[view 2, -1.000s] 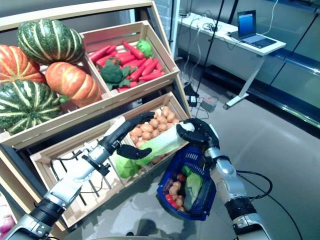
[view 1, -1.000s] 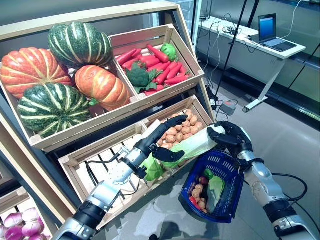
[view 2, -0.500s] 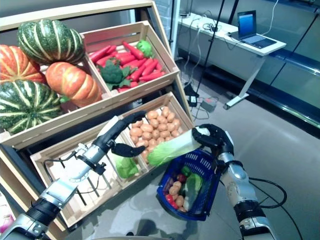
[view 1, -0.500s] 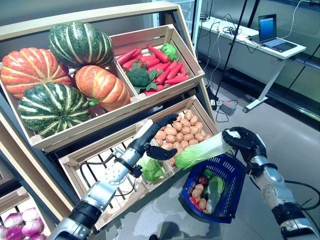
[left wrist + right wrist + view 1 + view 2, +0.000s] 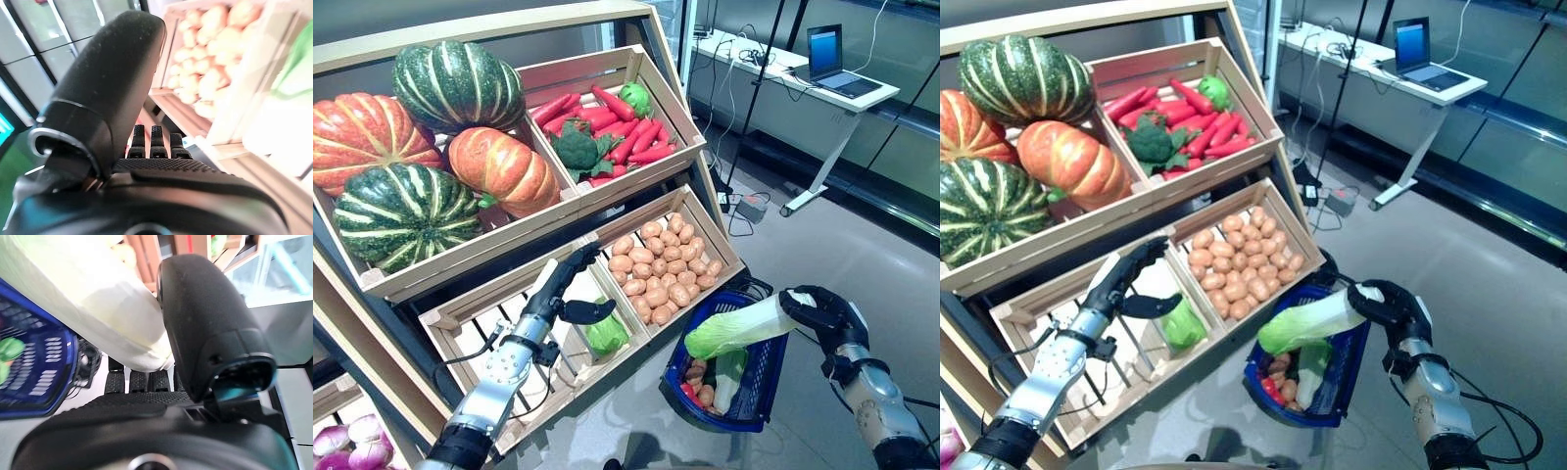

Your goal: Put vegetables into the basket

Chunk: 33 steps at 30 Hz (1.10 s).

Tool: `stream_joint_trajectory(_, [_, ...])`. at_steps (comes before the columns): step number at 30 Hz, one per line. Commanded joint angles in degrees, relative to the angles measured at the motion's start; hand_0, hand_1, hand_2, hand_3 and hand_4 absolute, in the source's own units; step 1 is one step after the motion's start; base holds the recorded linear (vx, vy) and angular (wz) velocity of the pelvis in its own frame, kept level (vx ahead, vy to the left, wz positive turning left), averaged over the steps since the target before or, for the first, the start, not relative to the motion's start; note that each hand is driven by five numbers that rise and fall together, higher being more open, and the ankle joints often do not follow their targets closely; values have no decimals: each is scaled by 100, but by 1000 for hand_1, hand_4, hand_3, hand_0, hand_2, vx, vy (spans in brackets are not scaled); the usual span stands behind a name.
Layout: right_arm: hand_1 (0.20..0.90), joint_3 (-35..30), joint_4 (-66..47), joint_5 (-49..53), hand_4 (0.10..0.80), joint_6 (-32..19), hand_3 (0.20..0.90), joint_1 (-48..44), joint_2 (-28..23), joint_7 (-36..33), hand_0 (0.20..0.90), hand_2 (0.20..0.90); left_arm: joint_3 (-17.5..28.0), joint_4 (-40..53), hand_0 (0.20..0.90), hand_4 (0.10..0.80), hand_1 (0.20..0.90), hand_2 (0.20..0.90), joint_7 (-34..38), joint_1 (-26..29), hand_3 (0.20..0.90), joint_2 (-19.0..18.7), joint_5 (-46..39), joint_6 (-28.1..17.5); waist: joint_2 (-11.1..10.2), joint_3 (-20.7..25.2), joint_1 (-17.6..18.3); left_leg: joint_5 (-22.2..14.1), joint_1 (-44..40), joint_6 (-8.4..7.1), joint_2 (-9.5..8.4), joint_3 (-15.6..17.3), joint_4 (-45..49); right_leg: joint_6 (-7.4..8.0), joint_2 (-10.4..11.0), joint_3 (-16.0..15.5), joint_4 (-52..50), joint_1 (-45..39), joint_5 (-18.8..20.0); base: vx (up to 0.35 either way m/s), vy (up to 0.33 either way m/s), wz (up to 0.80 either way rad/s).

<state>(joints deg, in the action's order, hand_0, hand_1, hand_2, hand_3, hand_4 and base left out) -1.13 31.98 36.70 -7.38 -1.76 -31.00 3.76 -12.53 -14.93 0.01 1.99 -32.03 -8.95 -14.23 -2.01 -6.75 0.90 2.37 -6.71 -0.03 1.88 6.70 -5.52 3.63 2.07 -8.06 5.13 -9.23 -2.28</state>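
Pale-stemmed, green-leafed cabbage tilted leaf-end down over the blue basket (already part-filled with vegetables).

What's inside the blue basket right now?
In the blue basket: small brown potatoes, something red at its low edge, and a pale green leafy vegetable. The cabbage held over it by the right hand covers part of the inside.

The basket sits on the floor, right of the shelf. Pumpkins lie in the top crate, potatoes below. A cabbage hangs over the basket.
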Motion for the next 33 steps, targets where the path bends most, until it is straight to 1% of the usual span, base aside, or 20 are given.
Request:
stream_joint_trajectory(1, [300,-379,32,165,400,-917,300,-891,-480,-426,300,300,154,-175,900,800,900,900,448,879,900,-45,-300,-347,20,-267,-56,-655,-48,143,-64,0,105,-221,7,-97,-253,257,-44,-173,-49,-1])
stream_joint_trajectory(5, [300,-197,344,309,400,-1077,300,-1232,-524,-683,300,300,67,-336,900,800,900,900,674,1284,900,-216,-524,-449,37,-714,-73,-650,405,119,-62,-34,466,-251,29,-95,-540,626,-71,-159,-43,0])
stream_joint_trajectory(9, [300,-149,484,333,400,-1117,300,-1232,-477,-869,300,300,167,-219,900,800,900,900,754,1282,900,-245,-666,-530,22,-917,-128,-687,591,114,-80,-86,666,-273,29,-158,-639,700,-115,-46,-61,1])
stream_joint_trajectory(10, [300,-155,557,477,400,-1167,300,-1295,-463,-905,300,300,181,-202,900,800,900,900,754,1341,900,-222,-770,-626,18,-1068,-163,-720,749,94,-88,-118,845,-290,39,-233,-772,803,-159,-86,-65,1])
stream_joint_trajectory(12, [300,-196,753,611,400,-1185,300,-1401,-468,-902,300,300,166,-217,900,800,900,900,763,1386,900,-202,-702,-724,28,-1210,-182,-770,920,62,-79,-111,1089,-315,45,-324,-960,926,-223,-97,-65,8])
stream_joint_trajectory(15, [300,-223,1106,593,400,-1147,300,-1606,-562,-935,300,300,54,-153,900,800,900,900,851,1484,900,-205,-706,-754,66,-1389,-199,-843,1126,15,-60,-115,1418,-370,46,-401,-1180,1038,-319,-47,-36,12])
stream_joint_trajectory(18, [300,-211,1456,645,400,-1176,300,-1855,-742,-1091,300,300,-42,-58,900,800,900,900,900,1586,900,-253,-750,-845,101,-1564,-251,-972,1429,9,-80,-180,1844,-440,73,-484,-1494,1233,-449,-49,-41,12])
stream_joint_trajectory(22, [300,-187,1686,579,400,-1232,300,-2256,-986,-1402,300,300,-167,80,900,800,900,900,1134,1784,900,-324,-822,-1023,185,-1868,-280,-1146,2018,13,-98,-257,2586,-548,158,-592,-2221,1772,-653,-107,-33,9])
stream_joint_trajectory(24, [300,-172,1627,502,400,-1206,300,-2392,-1091,-1582,300,300,-176,182,900,800,900,900,1278,1827,900,-319,-830,-1126,224,-1975,-264,-1238,2331,18,-105,-277,2968,-601,210,-625,-2642,2092,-784,-111,-14,8])
stream_joint_trajectory(27, [300,-155,1489,306,400,-1184,300,-2591,-1234,-1926,300,300,-95,467,900,800,900,900,1509,1839,900,-285,-861,-1262,260,-2116,-246,-1425,2768,58,-113,-248,3542,-667,278,-617,-3285,2564,-977,-88,-14,1])
stream_joint_trajectory(29, [300,-186,1396,259,400,-1187,300,-2778,-1350,-2231,300,300,-31,691,900,800,900,900,1665,1850,900,-238,-920,-1394,288,-2202,-236,-1584,3128,133,-116,-196,3983,-710,372,-630,-3839,2981,-1118,-129,-17,7])
stream_joint_trajectory(30, [300,-217,1352,231,400,-1216,300,-2850,-1372,-2375,300,300,2,779,900,800,900,900,1714,1861,900,-214,-931,-1426,299,-2204,-224,-1683,3432,166,-131,-200,4360,-756,444,-649,-4234,3275,-1223,-80,-13,7])
stream_joint_trajectory(31, [300,-227,1351,225,400,-1224,300,-2888,-1379,-2415,300,300,10,801,900,800,900,900,1739,1867,900,-200,-928,-1446,303,-2219,-238,-1730,3461,160,-139,-212,4434,-737,458,-641,-4304,3303,-1245,-99,-18,8])
stream_joint_trajectory(33, [300,-298,1321,167,400,-1230,300,-3039,-1406,-2556,300,300,62,848,900,800,900,900,1801,1891,900,-150,-918,-1497,323,-2256,-213,-1927,3870,245,-108,-204,4998,-797,566,-641,-4895,3720,-1425,-76,-21,9])
